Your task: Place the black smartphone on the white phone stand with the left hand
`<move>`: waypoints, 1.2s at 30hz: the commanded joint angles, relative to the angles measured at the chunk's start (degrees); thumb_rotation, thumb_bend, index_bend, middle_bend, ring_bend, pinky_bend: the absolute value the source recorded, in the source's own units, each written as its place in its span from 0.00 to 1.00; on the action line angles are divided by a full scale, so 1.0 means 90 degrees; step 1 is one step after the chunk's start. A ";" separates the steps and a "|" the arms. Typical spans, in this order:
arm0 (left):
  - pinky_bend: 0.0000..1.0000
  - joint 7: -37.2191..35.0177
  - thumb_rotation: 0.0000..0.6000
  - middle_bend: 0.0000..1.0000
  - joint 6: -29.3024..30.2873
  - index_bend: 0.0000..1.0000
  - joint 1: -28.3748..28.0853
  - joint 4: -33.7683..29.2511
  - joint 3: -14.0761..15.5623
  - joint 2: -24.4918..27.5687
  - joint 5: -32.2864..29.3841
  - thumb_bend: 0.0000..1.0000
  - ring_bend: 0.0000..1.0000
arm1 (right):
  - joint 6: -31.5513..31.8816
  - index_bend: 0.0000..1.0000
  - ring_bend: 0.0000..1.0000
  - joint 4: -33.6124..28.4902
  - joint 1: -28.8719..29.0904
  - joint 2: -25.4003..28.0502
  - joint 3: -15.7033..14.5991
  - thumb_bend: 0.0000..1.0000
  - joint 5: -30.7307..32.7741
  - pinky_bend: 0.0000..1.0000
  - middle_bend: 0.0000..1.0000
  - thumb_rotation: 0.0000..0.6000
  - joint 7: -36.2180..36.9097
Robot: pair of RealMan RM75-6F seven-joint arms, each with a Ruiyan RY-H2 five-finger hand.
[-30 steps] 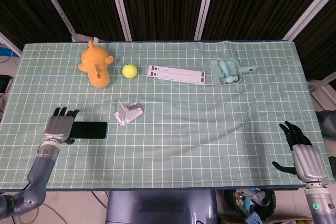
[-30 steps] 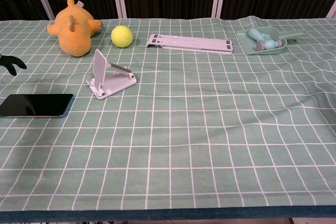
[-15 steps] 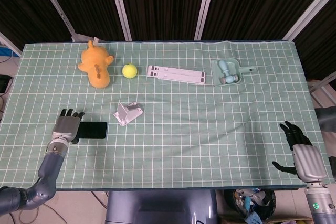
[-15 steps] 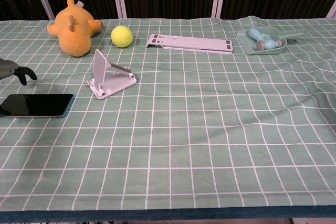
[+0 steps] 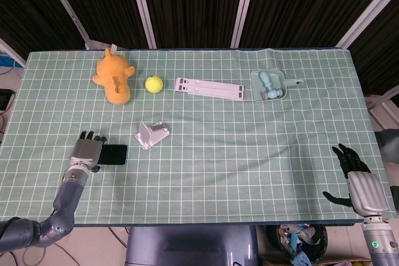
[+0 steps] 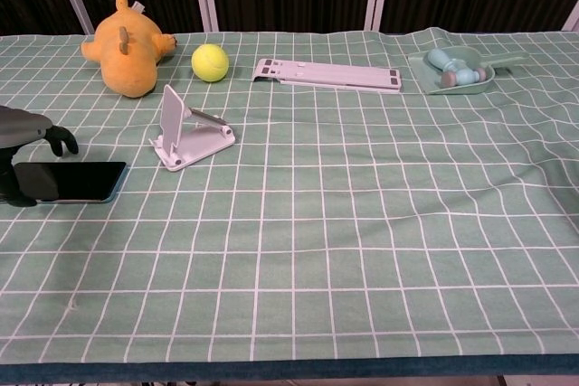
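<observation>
Your left hand has slid rightward over the black smartphone, now covering its left end; its fingers reach over the phone's far edge, and you cannot tell whether they grip it. That phone lies flat on the green checked cloth, left of the white phone stand. Your right hand hovers above the table's near right corner, fingers spread, holding nothing. Farther back, a pale green tray holds small blue pieces. Dark curtains hang behind the table.
</observation>
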 commanded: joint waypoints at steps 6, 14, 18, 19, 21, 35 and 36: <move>0.00 0.0060 1.00 0.19 0.0064 0.19 -0.0145 -0.0008 0.0090 -0.0112 -0.0105 0.21 0.00 | -0.0003 0.00 0.00 -0.0007 -0.0002 0.0008 -0.0002 0.11 0.0000 0.21 0.00 1.00 0.0016; 0.00 0.0129 1.00 0.22 0.0189 0.22 -0.0301 0.0079 0.0153 -0.0279 -0.0271 0.21 0.00 | 0.0002 0.00 0.00 -0.0014 -0.0005 0.0017 -0.0008 0.11 -0.0015 0.21 0.00 1.00 0.0046; 0.00 0.0120 1.00 0.23 0.0202 0.23 -0.0338 0.0099 0.0180 -0.0307 -0.0318 0.21 0.00 | 0.0003 0.00 0.00 -0.0007 -0.0003 0.0015 -0.0006 0.11 -0.0020 0.21 0.00 1.00 0.0055; 0.00 0.0118 1.00 0.24 0.0205 0.23 -0.0347 0.0107 0.0192 -0.0314 -0.0323 0.21 0.00 | 0.0005 0.00 0.00 -0.0005 -0.0004 0.0015 -0.0007 0.12 -0.0022 0.21 0.00 1.00 0.0056; 0.00 0.0103 1.00 0.25 0.0211 0.25 -0.0359 0.0113 0.0209 -0.0324 -0.0329 0.21 0.00 | 0.0007 0.00 0.00 -0.0002 -0.0004 0.0013 -0.0007 0.12 -0.0025 0.21 0.00 1.00 0.0057; 0.00 0.0026 1.00 0.27 0.0206 0.26 -0.0417 0.0171 0.0307 -0.0352 -0.0379 0.21 0.00 | 0.0000 0.00 0.00 -0.0007 -0.0003 0.0014 -0.0011 0.12 -0.0025 0.21 0.00 1.00 0.0062; 0.00 0.0014 1.00 0.28 0.0208 0.27 -0.0418 0.0180 0.0313 -0.0362 -0.0375 0.21 0.00 | 0.0000 0.00 0.00 -0.0009 -0.0004 0.0014 -0.0011 0.12 -0.0025 0.21 0.00 1.00 0.0063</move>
